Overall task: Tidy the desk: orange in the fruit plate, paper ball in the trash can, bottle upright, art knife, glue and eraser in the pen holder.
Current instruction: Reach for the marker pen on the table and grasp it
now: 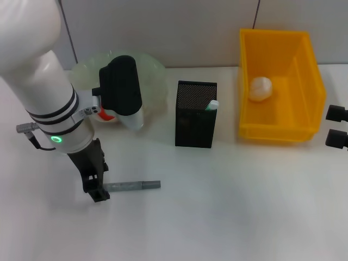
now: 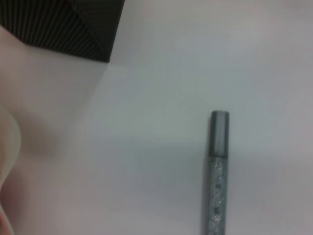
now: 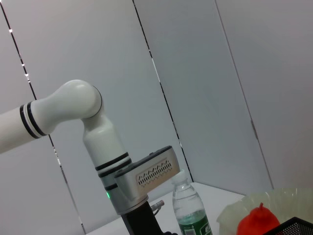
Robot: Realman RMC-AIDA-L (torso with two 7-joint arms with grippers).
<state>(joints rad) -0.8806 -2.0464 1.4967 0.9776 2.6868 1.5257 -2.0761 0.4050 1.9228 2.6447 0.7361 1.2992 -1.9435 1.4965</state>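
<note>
A grey art knife [image 1: 133, 185] lies flat on the white desk; it also shows in the left wrist view [image 2: 217, 176]. My left gripper [image 1: 96, 187] is low over the desk at the knife's left end. The black mesh pen holder [image 1: 196, 114] stands mid-desk with a green-capped glue stick [image 1: 212, 105] inside. The paper ball [image 1: 260, 88] lies in the yellow bin [image 1: 277, 130]. The orange [image 1: 105, 115] peeks out by the pale green fruit plate [image 1: 149, 70], mostly hidden by my left wrist. The bottle [image 3: 188, 210] stands upright. No eraser is in view. My right gripper [image 1: 336, 126] is open at the right edge.
The pen holder's corner [image 2: 73, 29] is near the knife in the left wrist view. The red-orange fruit [image 3: 257, 220] sits on the plate [image 3: 279, 200] in the right wrist view. A wall rises behind the desk.
</note>
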